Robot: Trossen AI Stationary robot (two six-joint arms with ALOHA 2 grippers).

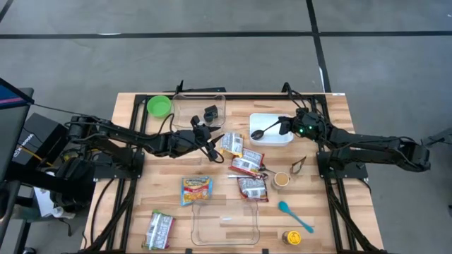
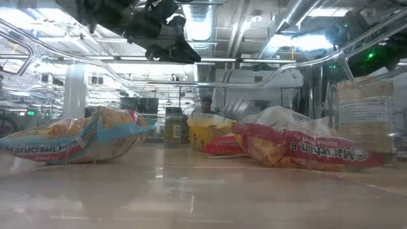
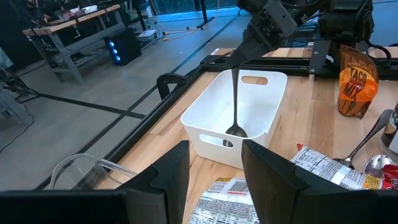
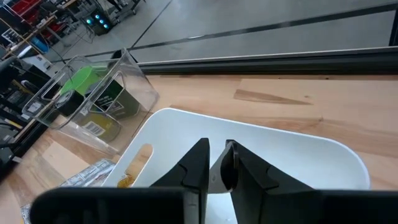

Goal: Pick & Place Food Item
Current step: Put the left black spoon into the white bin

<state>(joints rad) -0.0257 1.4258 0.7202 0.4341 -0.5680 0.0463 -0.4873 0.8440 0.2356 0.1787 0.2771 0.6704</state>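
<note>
Two clear tubs, one white bin

Nearest the front edge stands a clear tub (image 1: pixel 226 226), with nothing seen inside; beside it lie noodle packets (image 1: pixel 196 189); farther back the left gripper (image 1: pixel 206 134) hovers with fingers apart, holding nothing; the right gripper (image 1: pixel 285 127) is above the white bin (image 1: pixel 272 138), its fingers nearly together around the handle of a black spoon (image 3: pixel 236 99), whose bowl hangs into the bin; at the far edge a second clear tub (image 1: pixel 199 106) contains a dark item (image 1: pixel 210 113); a green bowl (image 1: pixel 159 106) stands beside it.
</note>
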